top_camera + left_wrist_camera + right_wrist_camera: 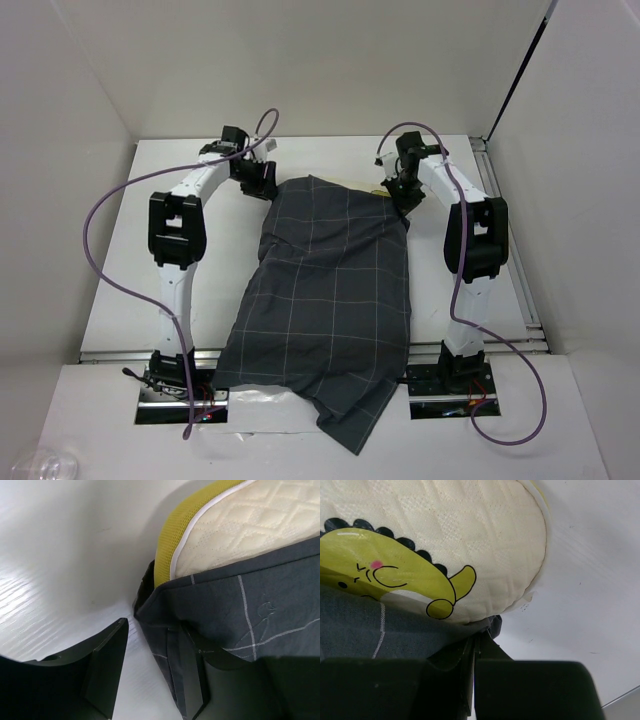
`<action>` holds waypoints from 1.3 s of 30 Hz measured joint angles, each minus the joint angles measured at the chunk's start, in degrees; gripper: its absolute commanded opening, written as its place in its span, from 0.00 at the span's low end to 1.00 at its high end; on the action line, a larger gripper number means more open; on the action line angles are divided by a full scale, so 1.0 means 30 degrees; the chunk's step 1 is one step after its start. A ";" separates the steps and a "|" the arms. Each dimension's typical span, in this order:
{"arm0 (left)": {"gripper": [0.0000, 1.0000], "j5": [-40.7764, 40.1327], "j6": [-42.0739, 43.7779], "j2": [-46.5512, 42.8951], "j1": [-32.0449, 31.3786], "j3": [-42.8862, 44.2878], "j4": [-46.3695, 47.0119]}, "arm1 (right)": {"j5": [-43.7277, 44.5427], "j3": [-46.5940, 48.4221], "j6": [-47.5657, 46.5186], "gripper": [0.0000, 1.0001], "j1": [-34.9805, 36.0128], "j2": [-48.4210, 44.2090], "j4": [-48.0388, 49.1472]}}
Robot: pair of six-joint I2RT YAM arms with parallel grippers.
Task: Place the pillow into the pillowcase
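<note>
White table [120, 300] boxed by white walls [60, 150], seen from overhead. We note the pillowcase [330, 300] lying down the middle of the frame, bulging, its lower end draped over the near table edge. The pillow [260, 525] sits inside it. Only its far end shows at the case's upper edge: yellow band and quilted top in the left wrist view, a yellow cartoon print in the right wrist view.

At the case's upper-left corner, the left gripper [258, 185] has its jaws wide apart. The hem corner lies between them against one finger, bare table shows beside the other, and nothing is clamped.

At the upper-right corner, the right gripper [403, 195] has its jaws pressed together on a fold of the hem, just below the pillow's rounded corner.

Purple cables [100, 230] loop off both arms.
</note>
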 measured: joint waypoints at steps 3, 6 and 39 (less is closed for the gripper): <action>0.56 0.1588 -0.0109 0.0845 0.0248 0.0197 0.0029 | 0.0015 0.0015 0.0000 0.00 0.0000 0.0000 -0.0029; 0.51 0.3497 -0.0357 0.1763 0.0692 0.0510 0.0022 | 0.0007 0.0219 0.0000 0.00 0.0007 0.0044 -0.0197; 0.00 -0.5180 0.1596 -0.8415 0.0758 -0.0918 0.2280 | -0.3701 0.5202 0.1523 0.00 0.0561 -0.1326 0.3024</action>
